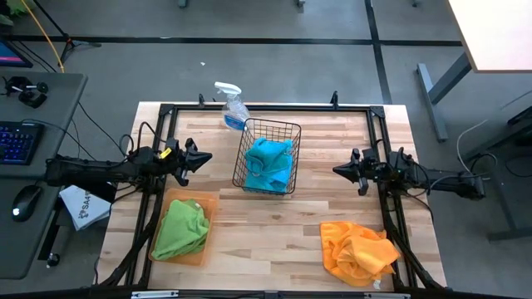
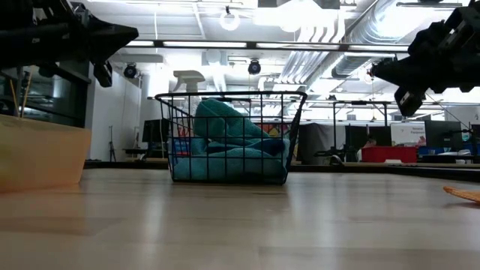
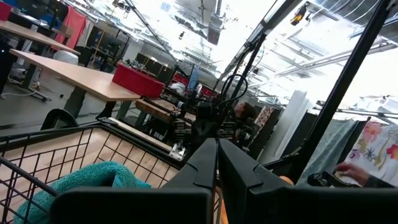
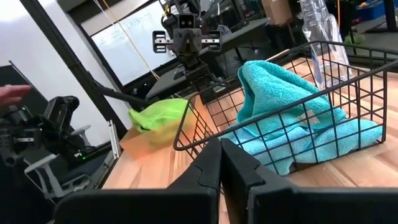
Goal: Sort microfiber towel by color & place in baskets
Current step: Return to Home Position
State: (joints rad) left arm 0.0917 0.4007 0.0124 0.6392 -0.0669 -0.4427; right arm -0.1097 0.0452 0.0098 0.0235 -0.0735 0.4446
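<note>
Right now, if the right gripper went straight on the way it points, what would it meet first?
Most likely the black wire basket, its near wall, with the teal towels inside. The right gripper, fingers shut, hangs about level with the rim, so it might skim over instead.

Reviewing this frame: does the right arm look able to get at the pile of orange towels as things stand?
Probably yes. The orange towels lie uncovered on the table, on the right arm's own side. The right gripper hangs nearby, shut and empty, with nothing between them; it would need to move over them, open and lower.

Bright ceiling lamps (image 2: 229, 18) glare overhead; shadows fall soft.
</note>
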